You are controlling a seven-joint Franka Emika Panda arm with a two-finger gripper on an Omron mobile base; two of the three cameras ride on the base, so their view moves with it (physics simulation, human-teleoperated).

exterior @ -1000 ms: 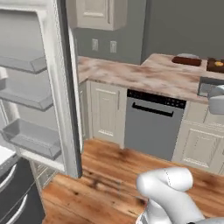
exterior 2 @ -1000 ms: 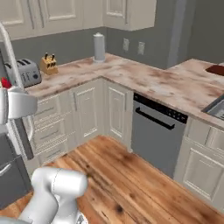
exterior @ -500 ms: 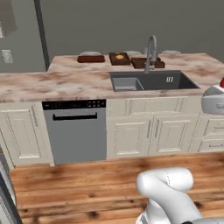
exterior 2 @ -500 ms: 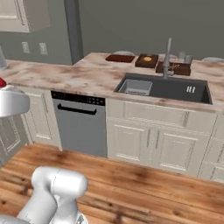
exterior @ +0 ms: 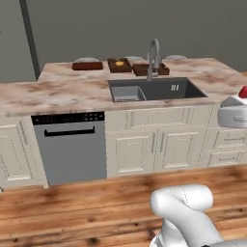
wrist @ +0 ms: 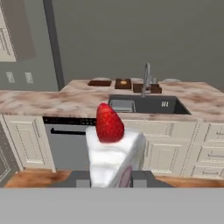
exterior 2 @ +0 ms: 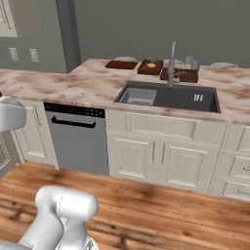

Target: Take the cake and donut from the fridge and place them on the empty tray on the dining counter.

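In the hand view my gripper (wrist: 111, 178) is shut on the cake (wrist: 114, 153), a small white slice with a red berry on top, held upright between the two dark fingers. The berry (exterior: 243, 91) also peeks above my hand at the right edge of the left base view. Across the room on the dining counter (exterior: 62, 89) lies the flat reddish-brown tray (exterior: 87, 65), far beyond the cake, with nothing on it. It lies left of the faucet (exterior 2: 172, 61). The donut and the fridge are out of view.
Two deeper dark-brown box trays (exterior: 119, 64) (exterior: 152, 70) stand beside the flat tray, one holding a pale orange ring. A dark sink (exterior: 154, 89) is set in the counter. Below are a grey dishwasher (exterior: 72, 147) and white cabinets (exterior: 159, 149). Wooden floor (exterior: 96, 207) lies between me and the counter.
The whole picture has swung from the open fridge and corner cabinets to face the dining counter, so the base has turned. The cake stays in my gripper.
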